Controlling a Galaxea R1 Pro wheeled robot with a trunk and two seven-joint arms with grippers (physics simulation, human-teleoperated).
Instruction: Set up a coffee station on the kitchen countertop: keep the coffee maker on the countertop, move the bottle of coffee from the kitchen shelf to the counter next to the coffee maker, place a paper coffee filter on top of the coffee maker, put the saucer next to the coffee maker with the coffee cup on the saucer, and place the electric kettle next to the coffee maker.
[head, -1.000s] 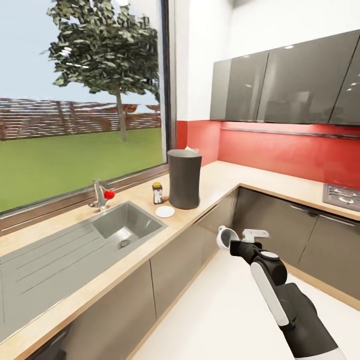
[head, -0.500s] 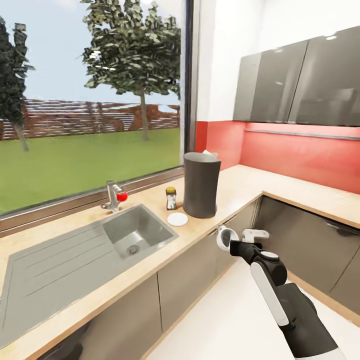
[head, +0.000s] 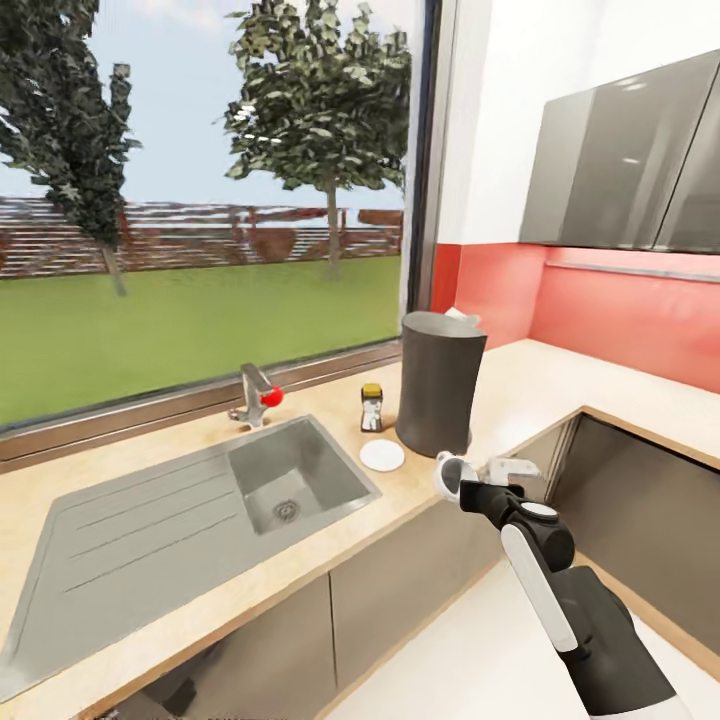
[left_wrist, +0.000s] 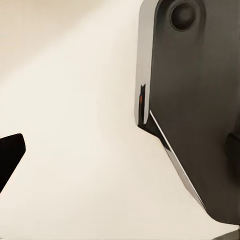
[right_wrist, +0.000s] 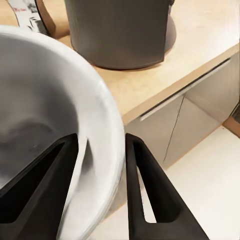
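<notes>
The tall dark grey coffee maker (head: 440, 385) stands on the light wood kitchen countertop (head: 520, 395), with a whitish paper coffee filter (head: 462, 315) peeking over its top. To its left stand the small bottle of coffee (head: 372, 408) with a yellow lid and, in front of it, the flat white saucer (head: 382, 456). My right gripper (head: 462, 482) hovers off the counter's front edge, shut on the rim of the white coffee cup (head: 450, 472). In the right wrist view the coffee cup (right_wrist: 45, 125) looms large, one finger (right_wrist: 147, 195) outside its wall. The left gripper (left_wrist: 120, 155) shows dark fingertips far apart.
A steel sink (head: 290, 480) with drainboard and a faucet (head: 255, 395) with a red knob lie left of the saucer, under a big window. Glossy grey wall cabinets (head: 620, 170) hang over a red backsplash. The counter turns a corner at right; pale floor lies below my right arm.
The whole view has slid, so counter, sink and coffee maker sit further right in the picture: the camera moved. My right arm keeps the same pose with the cup.
</notes>
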